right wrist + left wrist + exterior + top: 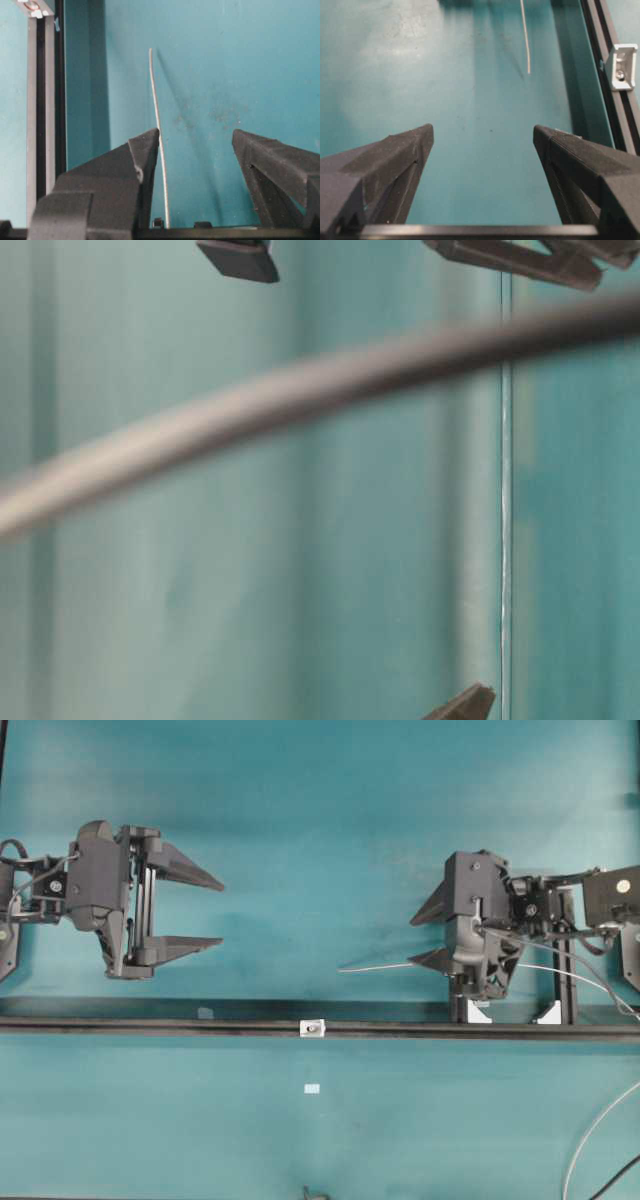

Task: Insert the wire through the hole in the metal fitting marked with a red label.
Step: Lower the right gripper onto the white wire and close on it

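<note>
1. Standing open, the right gripper (pixel 195 150) has the wire (pixel 156 125) between its fingers, close against the left finger (pixel 135 170) as the right wrist view shows it; no clamp on it is visible. Risk: closing from here could push the wire sideways rather than pinch it square.
2. The wire's free end (pixel 342 969) points toward table centre, lying above the rail (pixel 150 1026) in the overhead view, not in line with the fitting (pixel 313 1029). Risk: a thin, curved wire will flex or swing when lifted, so the tip may wander off the hole (pixel 620 75).
3. The fitting sits on the rail, apart from the wire tip. The hole is small; a slight angle error would glance the tip off the bracket face.
4. The left gripper (pixel 205 910) hangs wide and empty, well away from the wire. Risk: without a second hold near the tip, aim depends on one distant grasp.
</note>
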You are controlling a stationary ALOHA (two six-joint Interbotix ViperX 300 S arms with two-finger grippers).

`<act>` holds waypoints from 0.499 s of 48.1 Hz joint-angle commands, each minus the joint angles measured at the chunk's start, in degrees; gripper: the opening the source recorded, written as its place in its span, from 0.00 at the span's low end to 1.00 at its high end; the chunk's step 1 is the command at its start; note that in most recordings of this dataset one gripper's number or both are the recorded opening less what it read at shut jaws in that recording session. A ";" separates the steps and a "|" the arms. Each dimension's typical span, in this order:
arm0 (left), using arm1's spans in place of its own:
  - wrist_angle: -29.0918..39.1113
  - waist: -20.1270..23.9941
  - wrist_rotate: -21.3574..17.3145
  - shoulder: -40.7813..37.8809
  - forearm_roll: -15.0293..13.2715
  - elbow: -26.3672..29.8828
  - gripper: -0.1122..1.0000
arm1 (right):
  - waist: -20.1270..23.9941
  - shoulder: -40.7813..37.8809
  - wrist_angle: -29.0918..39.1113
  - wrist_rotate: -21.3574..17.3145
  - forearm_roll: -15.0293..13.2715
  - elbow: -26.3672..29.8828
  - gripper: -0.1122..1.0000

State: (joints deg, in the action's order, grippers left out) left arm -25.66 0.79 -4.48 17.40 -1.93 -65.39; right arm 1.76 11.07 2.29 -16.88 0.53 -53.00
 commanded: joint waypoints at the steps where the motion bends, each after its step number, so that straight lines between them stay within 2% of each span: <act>1: -0.26 0.18 0.09 0.35 -0.26 0.53 0.58 | 0.44 -0.09 -0.79 -0.09 0.09 1.32 0.67; 14: -0.26 0.18 0.09 0.26 -0.18 0.62 0.58 | 1.41 -3.25 -4.22 -0.26 0.09 2.11 0.68; 24: -0.18 0.18 0.09 0.26 -0.18 0.26 0.58 | 1.49 -5.27 -5.54 -2.64 -0.09 2.46 0.68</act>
State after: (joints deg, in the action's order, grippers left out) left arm -25.66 0.79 -4.48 17.31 -1.93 -65.39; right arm 3.08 5.80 -2.64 -19.16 0.53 -51.68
